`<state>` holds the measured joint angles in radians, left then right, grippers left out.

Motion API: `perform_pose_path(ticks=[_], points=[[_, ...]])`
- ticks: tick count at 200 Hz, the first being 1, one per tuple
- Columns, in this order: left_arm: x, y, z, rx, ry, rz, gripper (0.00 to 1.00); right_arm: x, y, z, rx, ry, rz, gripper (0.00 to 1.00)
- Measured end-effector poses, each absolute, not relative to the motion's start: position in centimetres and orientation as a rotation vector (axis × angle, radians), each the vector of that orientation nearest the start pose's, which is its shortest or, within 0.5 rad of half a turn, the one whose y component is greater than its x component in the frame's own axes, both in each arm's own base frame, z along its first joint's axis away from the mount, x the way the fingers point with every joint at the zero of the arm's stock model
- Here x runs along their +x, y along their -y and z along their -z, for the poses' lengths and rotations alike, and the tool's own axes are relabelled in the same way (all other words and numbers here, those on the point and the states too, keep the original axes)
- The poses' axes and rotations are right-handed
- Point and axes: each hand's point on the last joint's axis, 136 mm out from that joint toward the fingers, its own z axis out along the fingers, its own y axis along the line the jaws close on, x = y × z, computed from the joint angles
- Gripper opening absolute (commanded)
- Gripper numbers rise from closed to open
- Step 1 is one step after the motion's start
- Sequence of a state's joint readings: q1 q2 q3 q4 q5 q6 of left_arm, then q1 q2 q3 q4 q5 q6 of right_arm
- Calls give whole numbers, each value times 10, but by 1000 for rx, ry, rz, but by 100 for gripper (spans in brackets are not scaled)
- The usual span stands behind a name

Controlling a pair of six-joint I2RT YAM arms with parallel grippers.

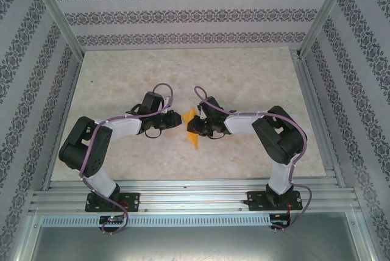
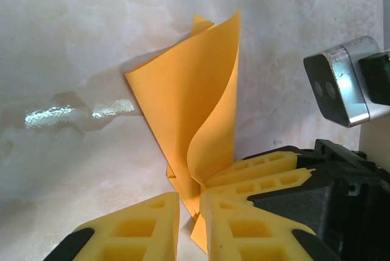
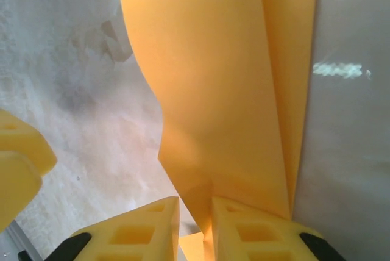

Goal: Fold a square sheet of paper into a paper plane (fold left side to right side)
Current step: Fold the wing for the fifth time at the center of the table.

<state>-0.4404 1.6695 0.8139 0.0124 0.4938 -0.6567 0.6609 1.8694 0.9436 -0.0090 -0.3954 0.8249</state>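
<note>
The square sheet of paper (image 1: 192, 132) is orange-yellow and lies partly folded at the table's middle, between both grippers. One flap (image 2: 213, 90) stands up and curls over the flat part; no finished paper plane is in view. My right gripper (image 1: 191, 125) is slightly open at that flap's lower edge, and its yellow fingers (image 2: 262, 172) stand around it. In the right wrist view the flap (image 3: 231, 90) rises from between the fingertips of the right gripper (image 3: 195, 212). My left gripper (image 2: 189, 212) is slightly open, tips down at the flat paper's left edge, gripping nothing.
The pale marbled tabletop (image 1: 183, 72) stretches away behind the grippers. Aluminium rails (image 1: 183, 188) run along the near edge, and patterned walls (image 1: 183, 14) enclose the other sides. The right wrist's silver camera (image 2: 341, 84) hangs close above the paper. One left finger (image 3: 18, 163) sits at the frame's left edge.
</note>
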Motion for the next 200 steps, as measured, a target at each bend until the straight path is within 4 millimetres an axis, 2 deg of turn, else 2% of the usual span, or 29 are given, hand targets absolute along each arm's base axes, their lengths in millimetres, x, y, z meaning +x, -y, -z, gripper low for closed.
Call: perform_pose_path(ticks=[36, 87, 109, 142, 157, 200], points=[[325, 252, -59, -28, -2592, 1128, 24, 301, -321, -22, 49, -2741, -1060, 34], [328, 263, -51, -59, -2622, 1238, 24, 304, -319, -23, 81, -2729, -1072, 35], [335, 269, -52, -62, -2631, 1268, 17, 309, -314, -23, 117, -2720, -1056, 33], [342, 274, -54, -70, -2637, 1316, 12, 314, -310, -22, 136, -2711, -1034, 31], [348, 271, -56, -86, -2623, 1312, 12, 314, -310, -22, 123, -2708, -1034, 30], [384, 253, -78, -135, -2526, 1304, 12, 312, -311, -22, 97, -2706, -1030, 28]])
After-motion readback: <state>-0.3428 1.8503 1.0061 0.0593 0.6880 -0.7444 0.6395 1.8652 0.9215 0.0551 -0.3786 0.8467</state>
